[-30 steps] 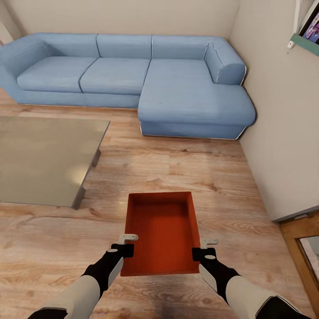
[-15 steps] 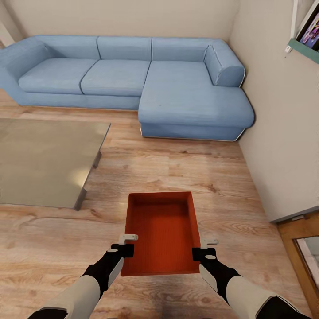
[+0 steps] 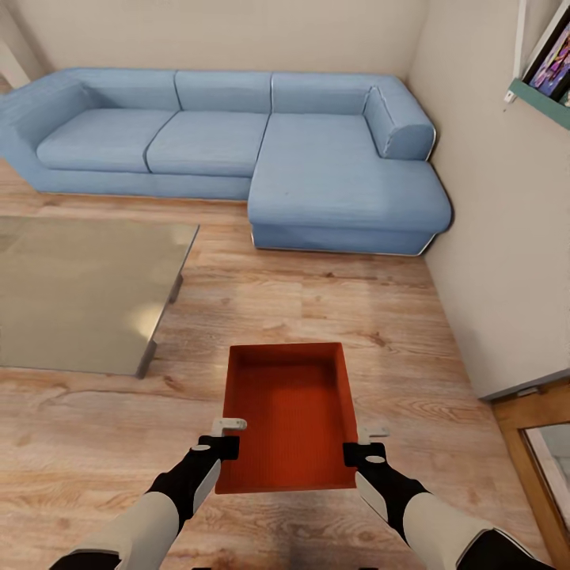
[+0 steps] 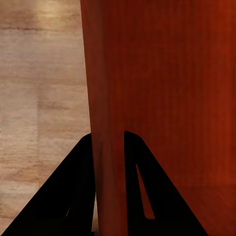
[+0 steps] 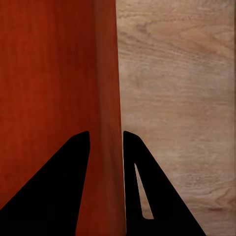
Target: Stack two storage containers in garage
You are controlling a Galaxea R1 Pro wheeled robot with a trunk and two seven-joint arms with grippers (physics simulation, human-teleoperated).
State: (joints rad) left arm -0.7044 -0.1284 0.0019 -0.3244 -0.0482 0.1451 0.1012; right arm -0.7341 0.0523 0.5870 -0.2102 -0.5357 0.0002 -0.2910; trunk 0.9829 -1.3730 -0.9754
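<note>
We hold the storage container [image 3: 289,416] between us over the wood-plank floor [image 3: 380,317], its underside hidden. Our left hand [image 3: 228,437] and right hand [image 3: 366,443] each pinch a side wall. Since a second ago the sofa [image 3: 237,142] slid slightly lower. The glass table [image 3: 79,293] stands left, the wall [image 3: 507,237] right.
</note>
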